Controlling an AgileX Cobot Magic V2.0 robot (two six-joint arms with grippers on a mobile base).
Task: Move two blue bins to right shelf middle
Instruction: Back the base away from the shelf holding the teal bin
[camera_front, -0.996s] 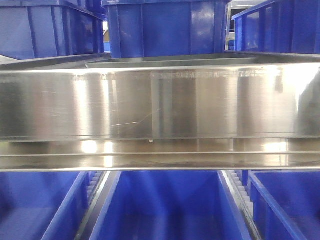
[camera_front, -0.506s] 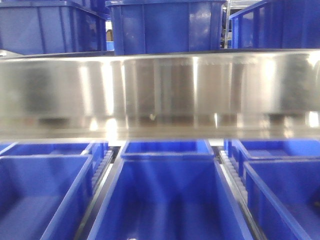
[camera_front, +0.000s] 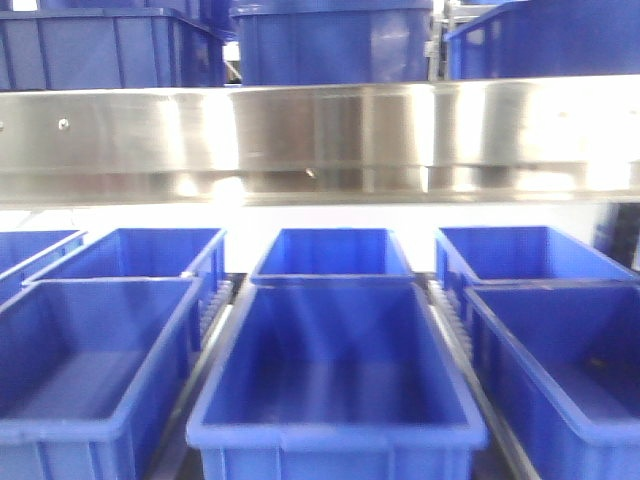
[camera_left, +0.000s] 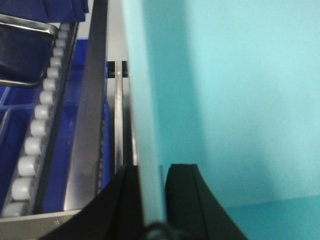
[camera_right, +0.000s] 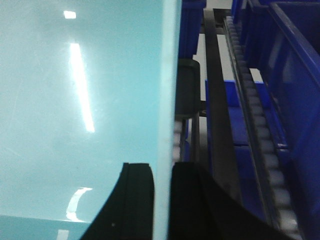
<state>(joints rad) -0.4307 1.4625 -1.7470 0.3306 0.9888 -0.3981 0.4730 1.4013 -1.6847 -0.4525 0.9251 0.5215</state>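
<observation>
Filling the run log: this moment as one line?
left end effector: clamped on pale bin wall | right end effector: clamped on pale bin wall | front view: steel shelf lip, dark blue bins below

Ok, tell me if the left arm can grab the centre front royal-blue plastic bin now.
Probably not: the left gripper is clamped on the wall of a pale cyan plastic bin, so it is not free for the royal-blue plastic bin.
</observation>
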